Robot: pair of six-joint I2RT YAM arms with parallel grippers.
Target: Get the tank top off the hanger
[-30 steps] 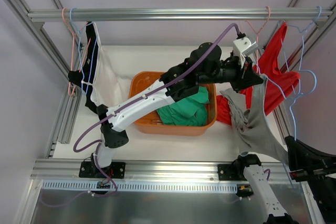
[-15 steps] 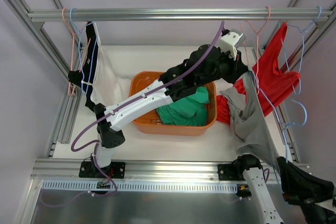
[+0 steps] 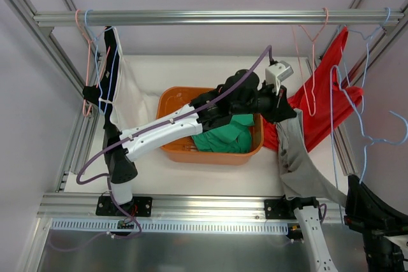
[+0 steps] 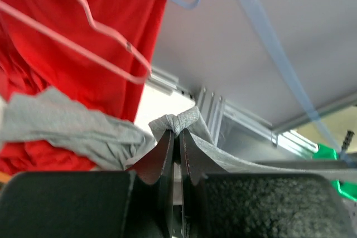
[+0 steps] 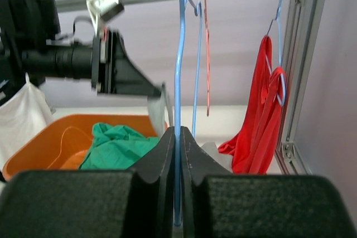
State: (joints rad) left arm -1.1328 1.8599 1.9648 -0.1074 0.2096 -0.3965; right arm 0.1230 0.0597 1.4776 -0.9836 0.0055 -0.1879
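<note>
While the left gripper (image 3: 281, 110) was reached out over the far right corner of the orange basket (image 3: 171, 102), its jaws were shut tight on a bunched fold of the grey tank top (image 3: 305, 157); the left wrist view showed that fold squeezed between the two fingertips with no gap. From this grip the tank top hung as a long strip down the right of the basket toward the near right corner of the frame. The right gripper (image 3: 362, 190), low at that corner, was closed on one shoulder of the blue hanger (image 3: 364, 157), and the right wrist view showed the thin wire clamped upright between the fingers (image 5: 162, 154). The hanger's hook stood free in the air, off the rail (image 3: 210, 17). Whether the garment touched the hanger at its lower end could not be told. The basket held a crumpled green garment (image 3: 223, 136), heaped toward its right side, with bare orange floor showing at the left. A red garment (image 3: 326, 107) hung from the rail at the right, beside a bare pink hanger (image 3: 311, 74)
</note>
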